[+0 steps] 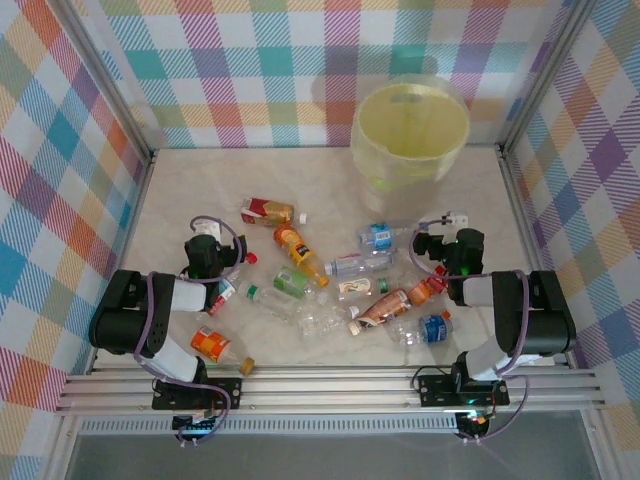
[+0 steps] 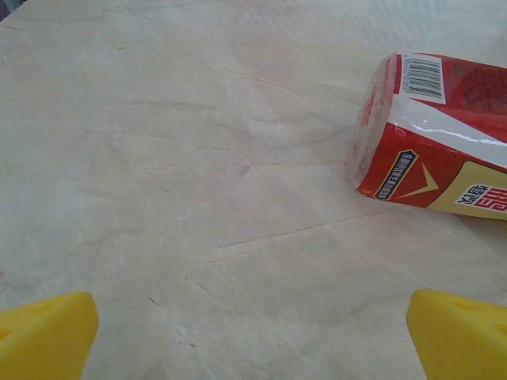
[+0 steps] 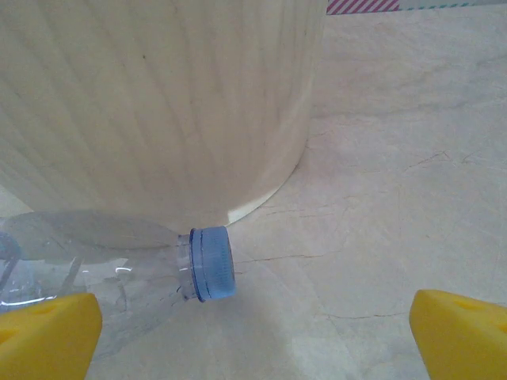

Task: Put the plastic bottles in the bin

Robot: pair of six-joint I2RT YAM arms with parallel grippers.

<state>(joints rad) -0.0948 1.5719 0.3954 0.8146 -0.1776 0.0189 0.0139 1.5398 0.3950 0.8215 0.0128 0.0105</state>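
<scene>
The bin (image 1: 410, 135), a big pale-yellow bucket, stands at the back right; its wall (image 3: 158, 103) looms close in the right wrist view. Several plastic bottles lie scattered mid-table: a red-labelled one (image 1: 268, 211) (image 2: 444, 134), an orange one (image 1: 298, 248), a green-labelled one (image 1: 292, 283), a crushed clear one (image 1: 320, 320), and a blue-labelled one (image 1: 378, 237). My left gripper (image 1: 207, 243) (image 2: 253, 336) is open over bare table, with the red-labelled bottle ahead to its right. My right gripper (image 1: 447, 245) (image 3: 253, 336) is open. A clear bottle's blue cap (image 3: 212, 263) lies just ahead of its left finger (image 3: 47, 336).
More bottles lie near the front: an orange one (image 1: 215, 345) by the left arm and a blue-labelled one (image 1: 432, 327) by the right arm. Plaid walls (image 1: 60, 200) close in three sides. A metal rail (image 1: 330, 385) runs along the near edge.
</scene>
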